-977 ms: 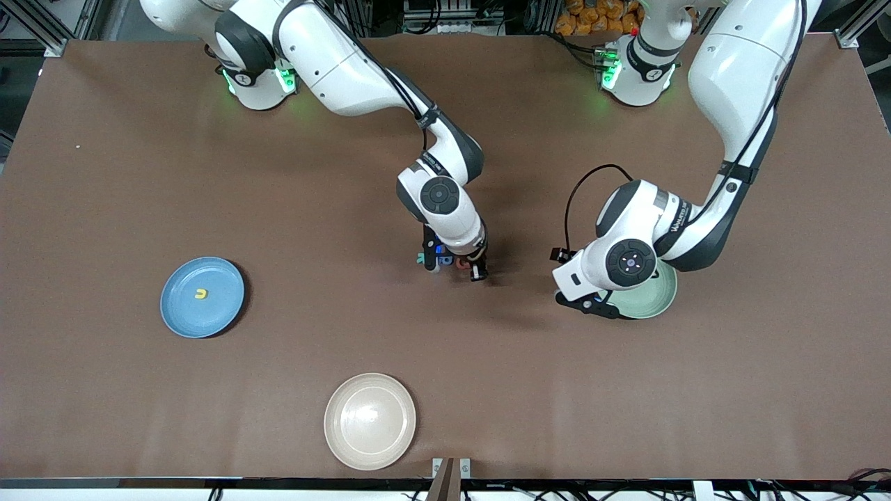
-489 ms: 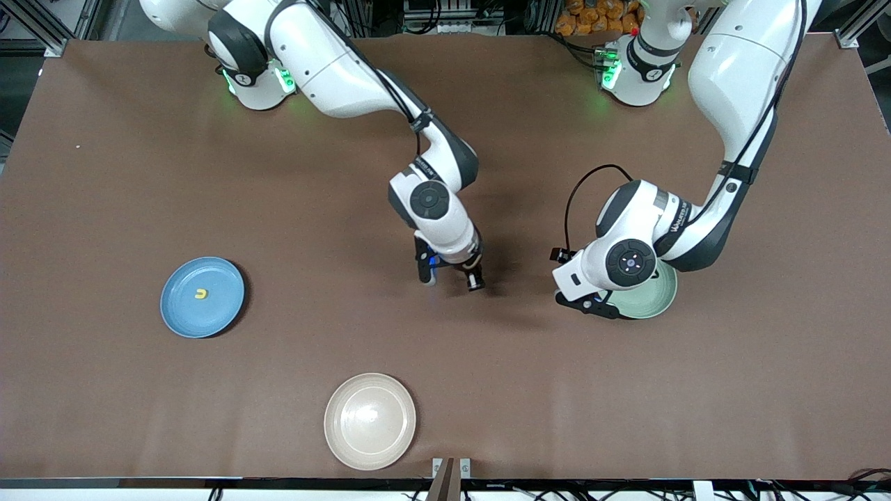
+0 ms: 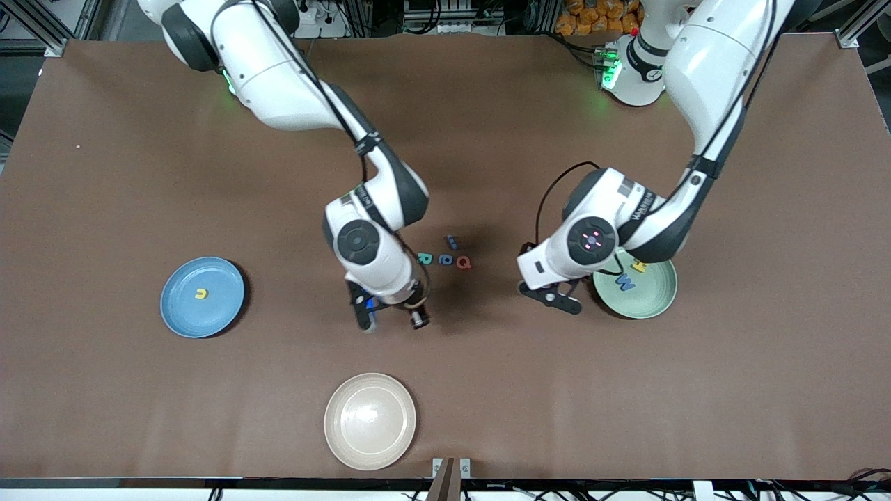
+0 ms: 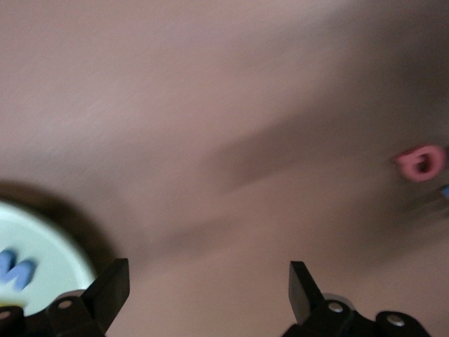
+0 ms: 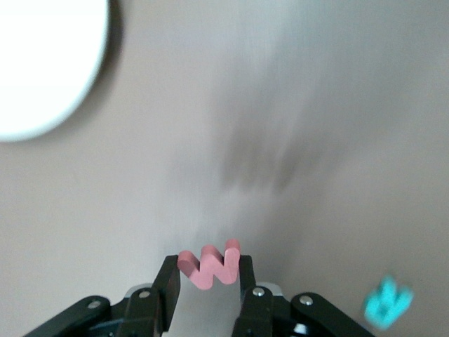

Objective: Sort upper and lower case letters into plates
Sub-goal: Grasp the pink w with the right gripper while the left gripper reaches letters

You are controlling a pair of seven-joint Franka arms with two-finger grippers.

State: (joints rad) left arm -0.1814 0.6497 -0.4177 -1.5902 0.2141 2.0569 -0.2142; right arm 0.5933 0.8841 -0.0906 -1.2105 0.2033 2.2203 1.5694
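A cream-beige plate (image 3: 369,421) sits unloaded at the edge of the brown table (image 3: 125,390) nearest the front camera, roughly midway along its length, and a small white speck (image 3: 77,147) lies on the table toward the right arm's end.

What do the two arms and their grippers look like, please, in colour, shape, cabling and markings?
Both arms have glossy white rounded shells with dark grey joints and black cables along them. The bases glow green. The left gripper has black fingers and a round wrist cap with red lights. The right gripper is black too, its cap plain dark.
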